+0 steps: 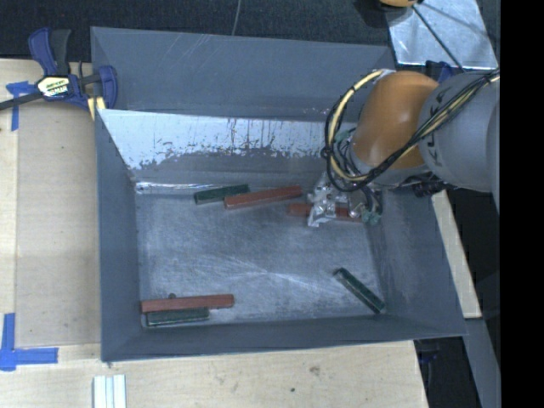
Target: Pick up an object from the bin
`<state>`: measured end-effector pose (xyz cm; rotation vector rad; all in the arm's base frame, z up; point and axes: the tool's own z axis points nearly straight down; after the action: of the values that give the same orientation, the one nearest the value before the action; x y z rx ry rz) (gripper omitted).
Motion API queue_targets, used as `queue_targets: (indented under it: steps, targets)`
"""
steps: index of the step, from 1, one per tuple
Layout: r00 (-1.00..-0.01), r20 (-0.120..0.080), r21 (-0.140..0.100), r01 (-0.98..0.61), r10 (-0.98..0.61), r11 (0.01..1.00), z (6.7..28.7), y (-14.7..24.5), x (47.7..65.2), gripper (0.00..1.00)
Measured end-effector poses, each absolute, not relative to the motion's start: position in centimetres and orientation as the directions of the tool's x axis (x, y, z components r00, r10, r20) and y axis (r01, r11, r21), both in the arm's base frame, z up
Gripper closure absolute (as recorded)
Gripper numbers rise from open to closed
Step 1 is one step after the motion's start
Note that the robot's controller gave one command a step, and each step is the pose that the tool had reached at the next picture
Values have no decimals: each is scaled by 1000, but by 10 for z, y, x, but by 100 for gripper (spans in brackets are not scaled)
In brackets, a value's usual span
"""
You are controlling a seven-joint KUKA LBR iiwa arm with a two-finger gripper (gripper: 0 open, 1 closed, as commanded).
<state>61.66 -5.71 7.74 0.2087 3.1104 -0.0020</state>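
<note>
Right now hand [327, 204] sits over short red-brown bar [344, 214], back-right of bin [119, 253]; spread/pinched can't tell.

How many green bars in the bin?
3: back bar beside a red bar; front-left bar beside another red bar; front-right bar. The gripper may hide more.

The arm [467, 138] was a thick, rounded tube of pale grey metal. Over its wrist sat a smooth orange cover [393, 119], dome-shaped and glossy. Black and yellow cables [338, 147] ran in loops along the cover's side, and a few crossed the grey casing. The pincer [325, 206] was small, of bright silvery metal, with a small green part beside it.
</note>
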Motion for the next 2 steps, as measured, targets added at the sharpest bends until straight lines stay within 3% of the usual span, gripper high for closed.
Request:
queue_targets:
  steps: [1, 2]
  targets:
    - [-991, -24, 0, 133, 133, 991, 77, -57, 617, 100]
    - [-987, -1, 0, 161, 161, 987, 107, -45, 608, 100]
